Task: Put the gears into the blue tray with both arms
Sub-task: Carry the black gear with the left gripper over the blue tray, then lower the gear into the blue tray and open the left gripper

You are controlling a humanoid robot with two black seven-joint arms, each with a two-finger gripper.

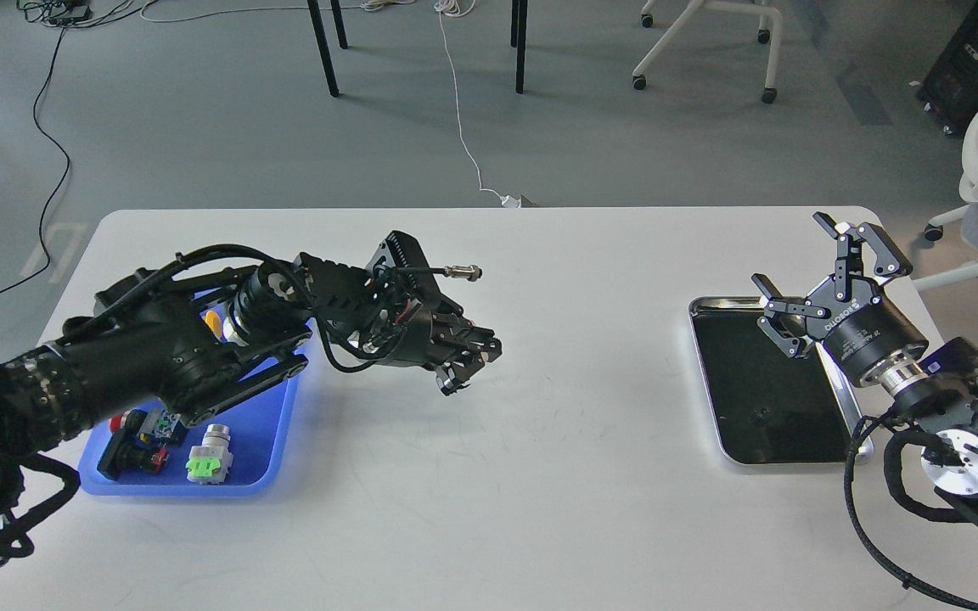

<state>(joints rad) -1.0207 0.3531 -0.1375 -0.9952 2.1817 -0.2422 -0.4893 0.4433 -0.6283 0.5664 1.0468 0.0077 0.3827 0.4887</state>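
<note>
Blue tray (272,458) lengthwise toward far edge

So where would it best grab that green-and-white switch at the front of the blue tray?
Probably the green-and-white switch is best taken by its pale round barrel, coming down from above. The barrel looks narrower and rounder than the blocky green base, so easier to pinch. The blue tray has a raised rim, and the red-and-black switch lies beside it, so a sideways approach looks cramped.
</note>
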